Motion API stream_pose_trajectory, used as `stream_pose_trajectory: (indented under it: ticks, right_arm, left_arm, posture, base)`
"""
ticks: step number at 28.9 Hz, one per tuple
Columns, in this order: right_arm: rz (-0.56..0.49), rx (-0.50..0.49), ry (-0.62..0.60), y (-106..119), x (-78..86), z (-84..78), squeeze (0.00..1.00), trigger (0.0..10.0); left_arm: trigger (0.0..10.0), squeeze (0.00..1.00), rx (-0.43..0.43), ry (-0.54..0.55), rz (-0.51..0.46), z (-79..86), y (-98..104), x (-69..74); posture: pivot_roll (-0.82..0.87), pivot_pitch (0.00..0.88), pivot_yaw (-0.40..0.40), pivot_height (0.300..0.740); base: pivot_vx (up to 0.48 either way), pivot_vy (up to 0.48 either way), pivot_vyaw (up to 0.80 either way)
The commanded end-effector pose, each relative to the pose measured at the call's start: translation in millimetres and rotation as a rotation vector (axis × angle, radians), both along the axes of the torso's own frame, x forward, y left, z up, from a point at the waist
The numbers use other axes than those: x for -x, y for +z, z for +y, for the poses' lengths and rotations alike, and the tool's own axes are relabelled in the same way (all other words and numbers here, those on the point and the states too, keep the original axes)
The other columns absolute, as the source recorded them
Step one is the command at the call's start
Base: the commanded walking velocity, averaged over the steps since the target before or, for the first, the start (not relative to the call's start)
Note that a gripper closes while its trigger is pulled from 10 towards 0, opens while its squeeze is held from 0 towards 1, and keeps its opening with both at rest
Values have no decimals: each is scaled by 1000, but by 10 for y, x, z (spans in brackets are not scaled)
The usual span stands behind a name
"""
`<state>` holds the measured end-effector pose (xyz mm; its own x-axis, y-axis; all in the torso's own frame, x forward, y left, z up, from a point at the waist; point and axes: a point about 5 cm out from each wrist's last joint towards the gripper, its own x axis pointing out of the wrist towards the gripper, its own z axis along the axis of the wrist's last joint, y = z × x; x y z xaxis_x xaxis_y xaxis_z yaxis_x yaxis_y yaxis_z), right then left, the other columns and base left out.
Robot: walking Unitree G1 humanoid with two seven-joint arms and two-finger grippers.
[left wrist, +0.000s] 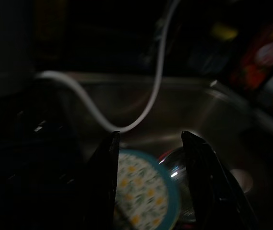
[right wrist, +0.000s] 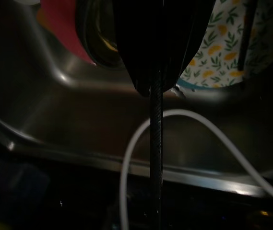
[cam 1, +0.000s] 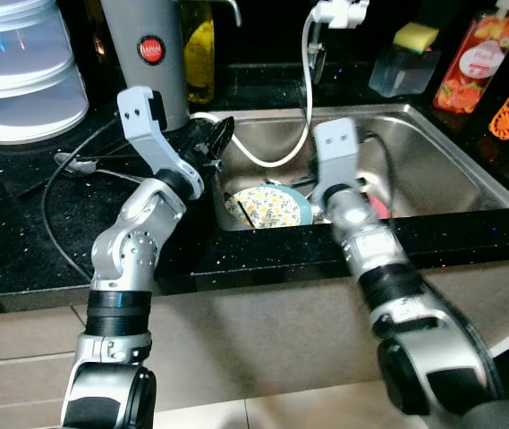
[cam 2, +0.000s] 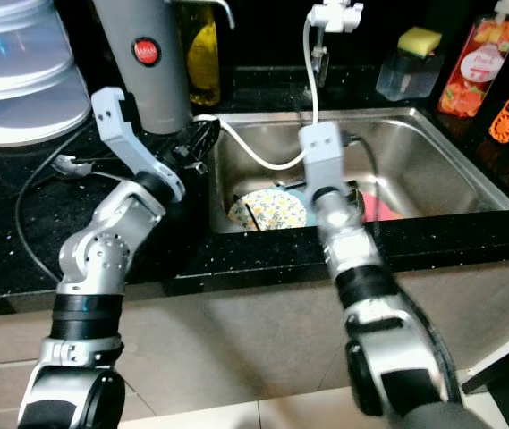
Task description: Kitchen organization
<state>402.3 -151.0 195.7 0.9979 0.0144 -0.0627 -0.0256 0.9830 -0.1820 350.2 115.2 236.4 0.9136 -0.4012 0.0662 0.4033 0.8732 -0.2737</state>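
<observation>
A teal-rimmed plate with a yellow flower print (cam 1: 272, 207) lies in the steel sink (cam 1: 433, 161), with a thin black stick across it (cam 2: 250, 214). My left gripper (cam 1: 214, 141) hovers at the sink's left rim. It is open, and the plate (left wrist: 141, 191) shows between its fingers (left wrist: 110, 158). My right arm (cam 1: 348, 210) reaches out over the sink beside the plate. In the right wrist view my right gripper (right wrist: 156, 90) is shut on a thin black stick (right wrist: 155, 158). The plate (right wrist: 222, 52), a dark bowl (right wrist: 98, 38) and something pink (right wrist: 59, 19) lie just beyond it.
A white hose (cam 1: 272, 161) loops from the tap into the sink. On the black counter stand stacked clear containers (cam 1: 17, 71), a grey jug (cam 1: 151, 54) and a yellow bottle (cam 1: 200, 45). A sponge holder (cam 1: 406, 58) and a soap bottle (cam 1: 482, 58) stand behind the sink. A black cable (cam 1: 57, 197) lies on the left.
</observation>
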Motion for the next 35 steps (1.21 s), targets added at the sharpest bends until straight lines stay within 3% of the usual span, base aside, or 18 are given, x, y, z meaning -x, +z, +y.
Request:
stream_pose_trajectory:
  ticks: [1, 3, 5, 7, 8, 11, 17, 18, 23, 24, 25, 28, 29, 30, 35]
  right_arm:
    - [23, -25, -7, -23, -15, -51, 0, 10000]
    - [32, -42, -38, -38, -20, -98, 0, 10000]
    - [32, -42, -38, -38, -20, -98, 0, 10000]
    - [51, -70, -80, -92, -16, -181, 0, 10000]
    - [51, -70, -80, -92, -16, -181, 0, 10000]
    - [72, -77, -121, -184, 3, -255, 0, 10000]
    - [92, -85, -133, -270, 22, -238, 0, 10000]
    - [91, -104, -129, -279, 23, -227, 1000, 10000]
    - [7, -140, -99, -134, -7, -172, 1000, 10000]
    - [-66, -150, -75, -20, -16, -145, 75, 10000]
    - [-134, -168, -50, 86, -16, -124, 0, 10000]
    - [-186, -184, -20, 169, -10, -99, 0, 10000]
    - [-248, -196, 5, 272, 10, -82, 0, 10000]
    - [-337, -222, 30, 415, 67, -88, 0, 10000]
    - [-439, -267, 12, 552, 184, -185, 0, 10000]
  left_arm:
    - [10000, 0, -113, 14, 96, 19, -133, -68]
    - [10000, 0, -177, -64, 106, -36, -146, -66]
    - [10000, 0, -177, -64, 106, -36, -146, -66]
    - [10000, 0, -241, -195, 109, -105, -164, -28]
    - [10000, 0, -241, -195, 109, -105, -164, -28]
    - [10000, 0, -283, -345, 95, -109, -126, 24]
    - [10000, 0, -321, -394, 96, -70, -92, 23]
    - [10000, 0, -325, -397, 98, -65, -90, 22]
    - [10000, 0, -326, -413, 101, -77, -81, 47]
    - [10000, 0, -323, -421, 100, -83, -81, 64]
    - [10000, 0, -320, -428, 99, -89, -81, 81]
    - [10000, 0, -317, -436, 97, -88, -81, 94]
    - [10000, 0, -313, -430, 79, -82, -68, 105]
    - [10000, 0, -301, -377, 33, -39, -23, 92]
    - [10000, 0, -272, -255, -10, 109, 51, 25]
  posture:
    - [142, 0, -14, 740]
    - [145, 0, 6, 740]
    - [145, 0, 6, 740]
    - [139, 0, 39, 740]
    - [139, 0, 39, 740]
    - [130, 0, 66, 740]
    - [136, 8, 90, 740]
    - [141, 14, 91, 740]
    - [154, 28, 86, 740]
    - [155, 27, 81, 740]
    - [157, 25, 77, 740]
    - [157, 25, 77, 740]
    - [156, 24, 72, 740]
    - [153, 22, 63, 740]
    - [151, 20, 60, 740]
  base:
    - [0, 0, 0]
    - [0, 0, 0]
    - [0, 0, 0]
    - [0, 0, 0]
    - [0, 0, 0]
    - [0, 0, 0]
    - [0, 0, 0]
    - [0, 0, 0]
    - [0, 0, 0]
    - [0, 0, 0]
    - [0, 0, 0]
    - [0, 0, 0]
    - [0, 0, 0]
    - [0, 0, 0]
    - [0, 0, 0]
